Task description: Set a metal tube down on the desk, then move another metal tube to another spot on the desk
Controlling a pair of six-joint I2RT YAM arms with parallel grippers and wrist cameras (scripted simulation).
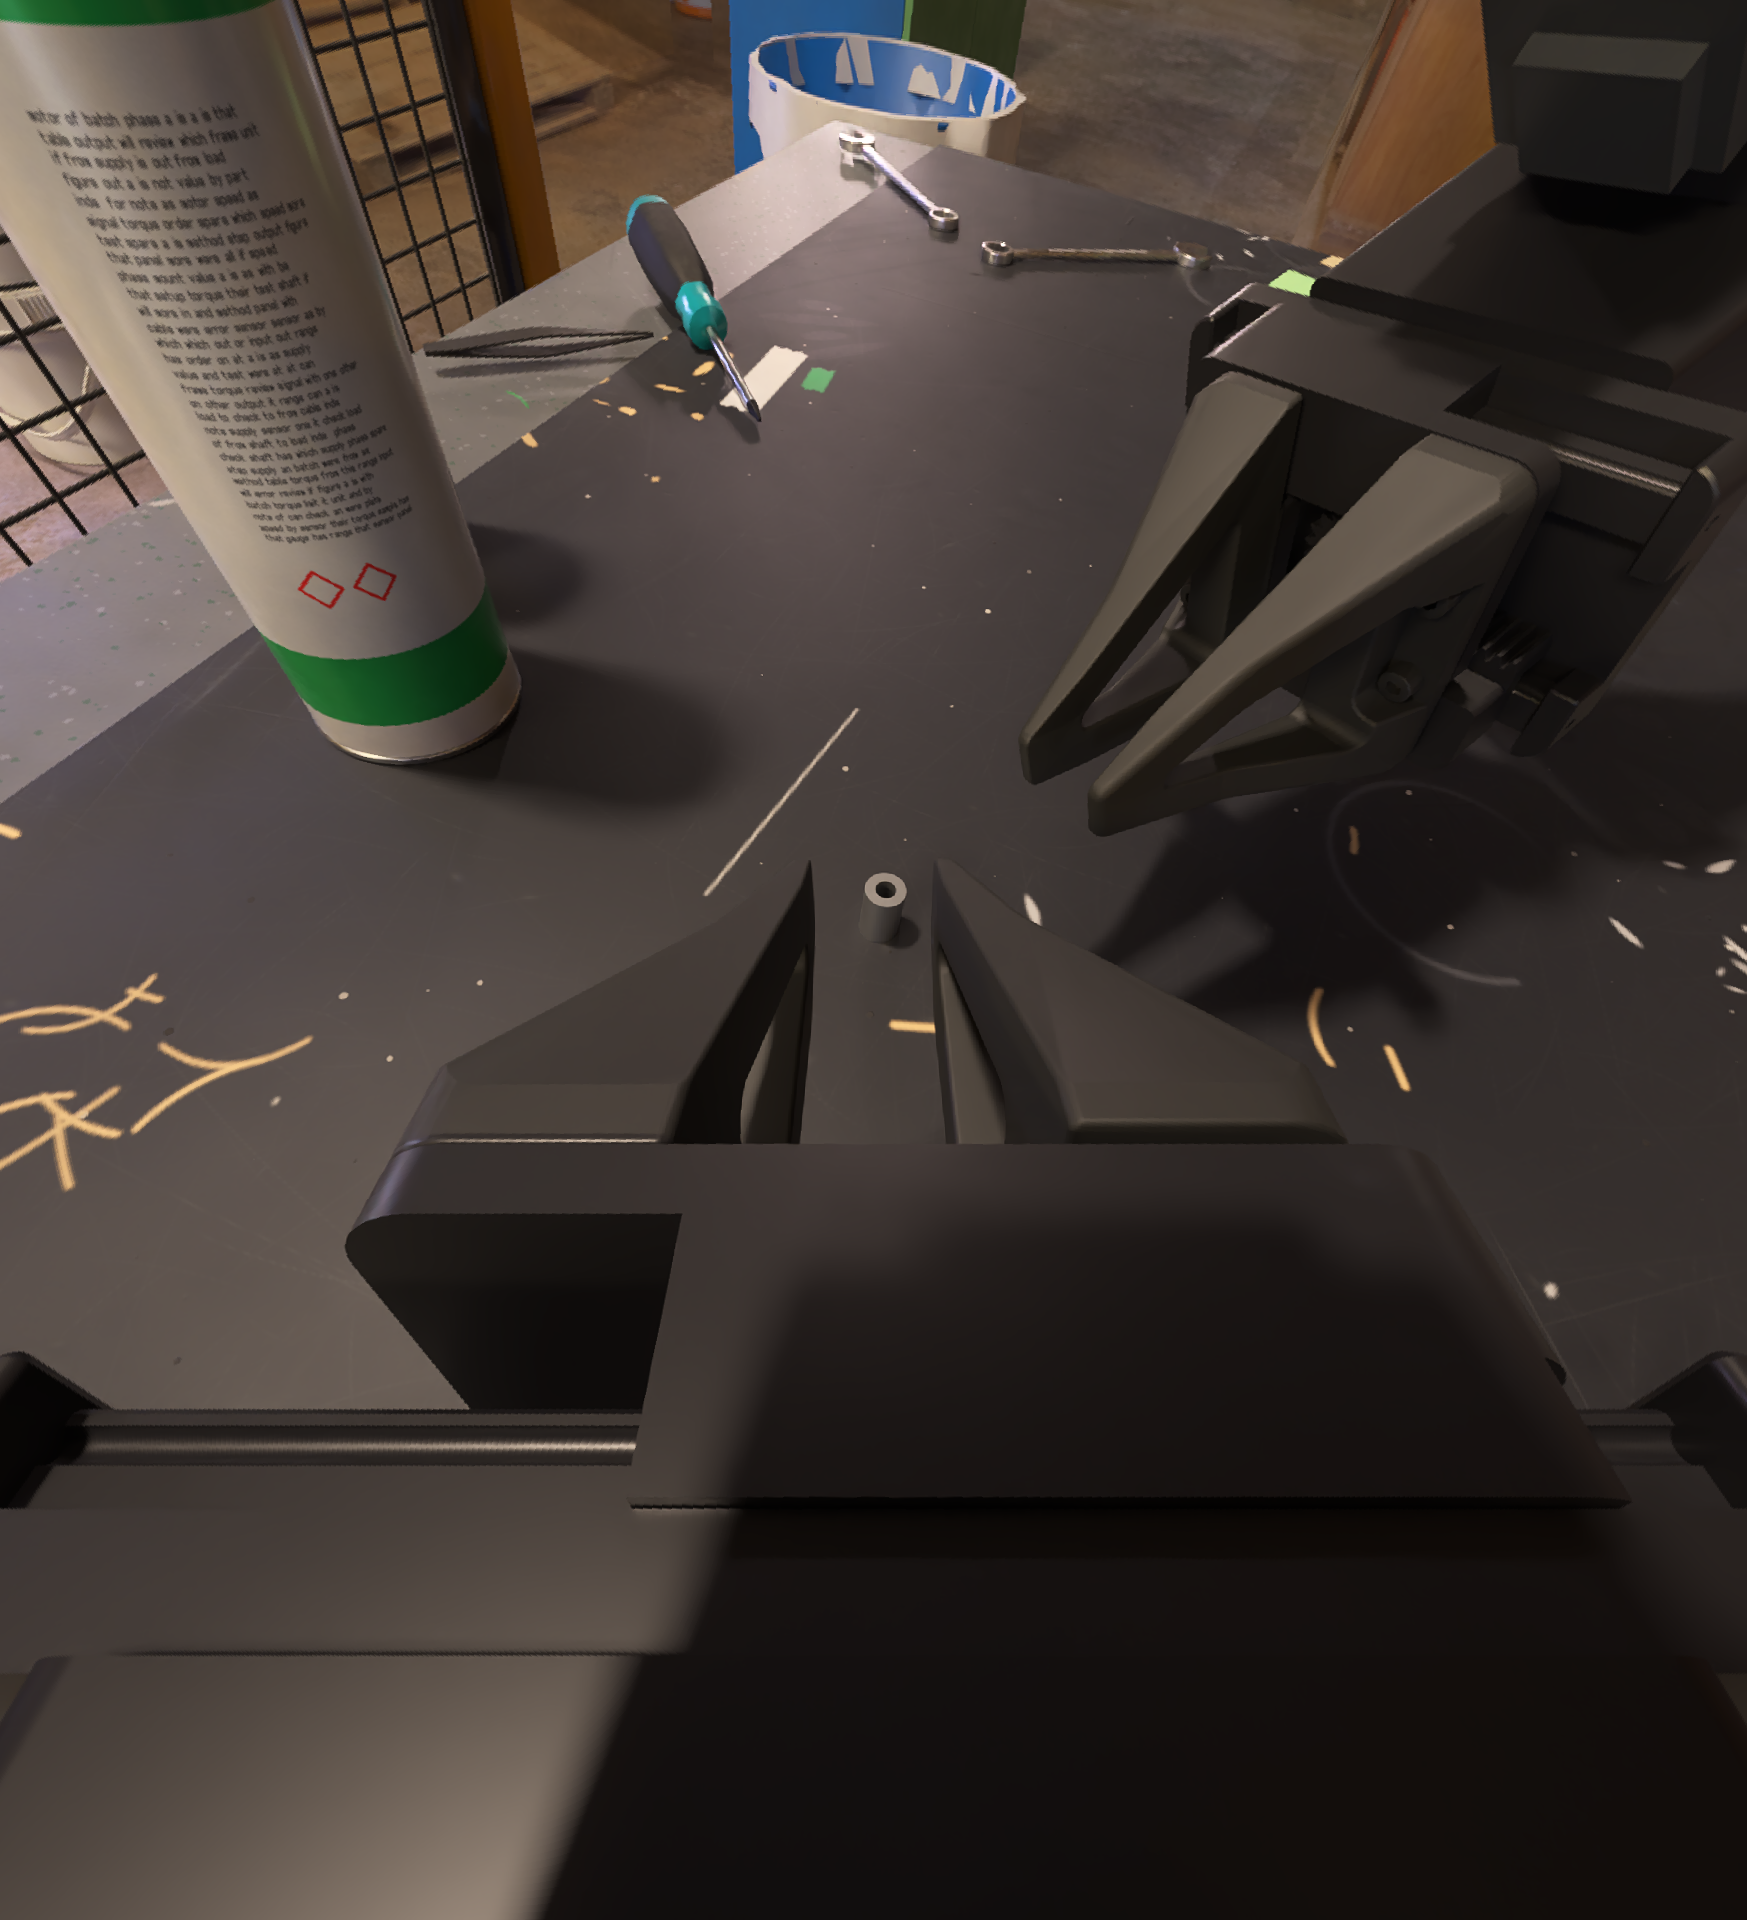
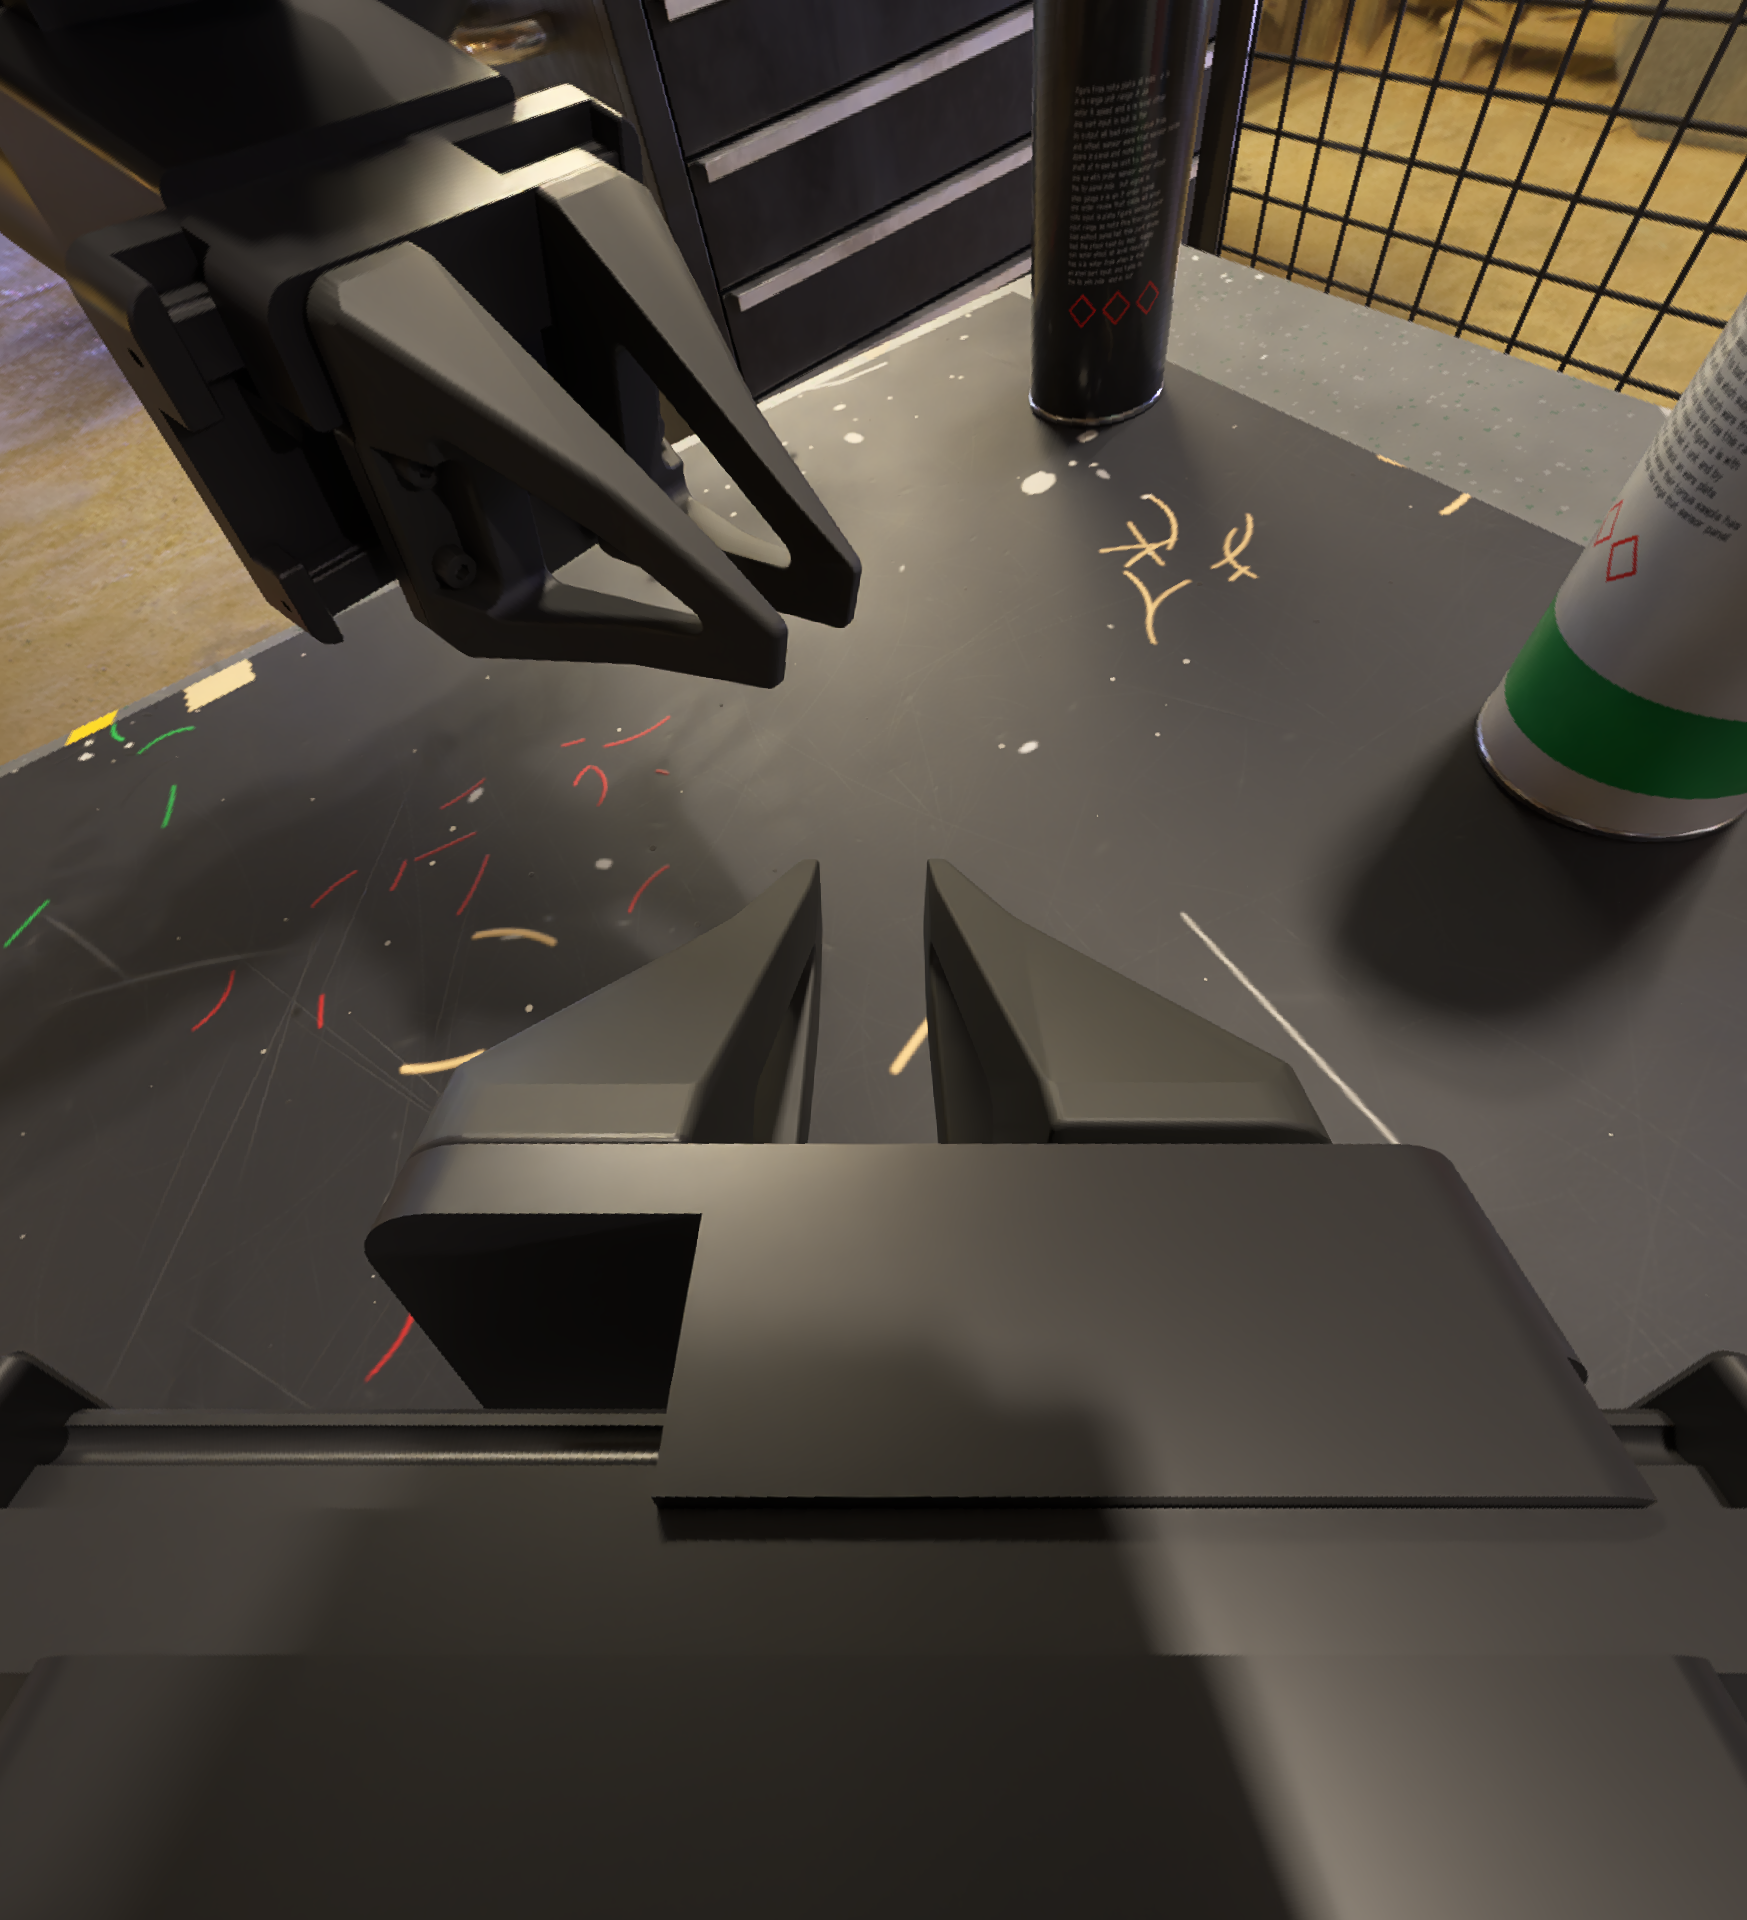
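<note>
On the dark grey scuffed desk mat [image 1: 952, 582], between the tips of the left gripper [image 1: 874, 883]: one short grey metal tube [image 1: 883, 906], standing upright on end, matte cylinder with a round bore open at the top, thick-walled, small against the fingers. It stands free, with a gap to each finger; whether it sits just ahead of the tips or level with them cannot be told.

Left gripper: two black matte wedge-shaped fingers [image 1: 775, 997], jaws narrowly parted, holding nothing.

Right gripper [image 2: 872, 883]: same black angular moulded build, jaws narrowly parted with bare mat showing in the gap, empty. In the left wrist view it hangs to the right of the tube, tips just above the mat, well apart from the tube.

Desk surface: mat matte, finely scratched, marked with pale yellow scrawls [image 1: 90, 1070], red and green dashes [image 2: 453, 862], white flecks and one thin pale line [image 1: 781, 802]; a lighter speckled grey border [image 1: 38, 665] surrounds it.

Other items:
- white cylindrical spray can with green bands and printed text [image 1: 256, 384], upright, left of the tube, well apart.
- black cylindrical spray can [image 2: 1103, 208], upright, at the far edge in the right wrist view.
- screwdriver with black and teal handle [image 1: 687, 296], lying flat.
- black tweezers [image 1: 536, 343], beside the screwdriver.
- two bright steel wrenches [image 1: 900, 182], far end.
- black wire mesh panel [image 2: 1513, 156].
- dark drawer unit with metal pulls [image 2: 848, 177].
</note>
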